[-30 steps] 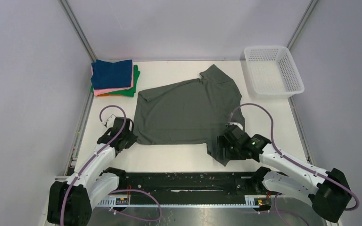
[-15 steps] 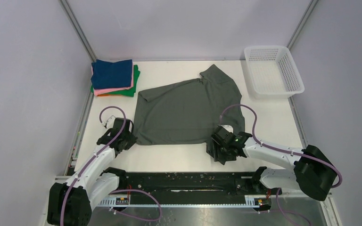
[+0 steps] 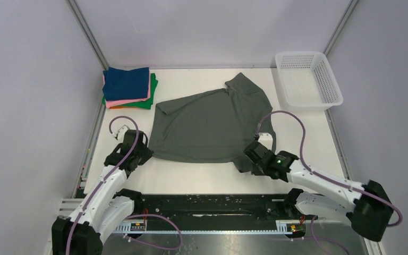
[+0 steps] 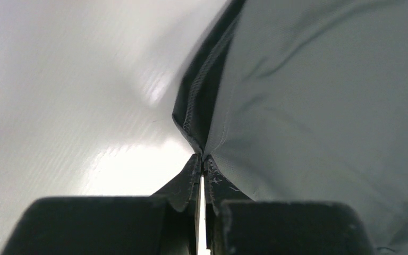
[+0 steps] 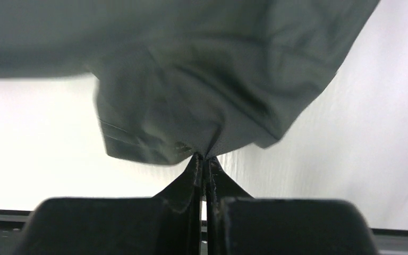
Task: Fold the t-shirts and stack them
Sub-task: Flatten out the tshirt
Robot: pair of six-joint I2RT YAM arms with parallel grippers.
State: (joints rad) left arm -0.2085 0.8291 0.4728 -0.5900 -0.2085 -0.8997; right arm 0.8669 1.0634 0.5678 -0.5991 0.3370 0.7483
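Spread t-shirt (image 3: pixel 210 127) at centre of table (image 3: pixel 191 175). Stack of folded t-shirts (image 3: pixel 129 87) far left. Basket (image 3: pixel 308 79) far right. Left gripper (image 4: pixel 202 158) at spread t-shirt's near-left corner, right gripper (image 5: pixel 204 156) at near-right corner.

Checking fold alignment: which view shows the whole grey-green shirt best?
Top external: the whole grey-green shirt lies spread out there. Left wrist shows only its hemmed corner pinched in shut jaws; right wrist only a bunched corner, likewise pinched.

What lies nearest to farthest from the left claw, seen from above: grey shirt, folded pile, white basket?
1. The grey shirt, its near-left corner pinched in the left gripper.
2. The folded pile, far-left corner.
3. The white basket, far-right corner.
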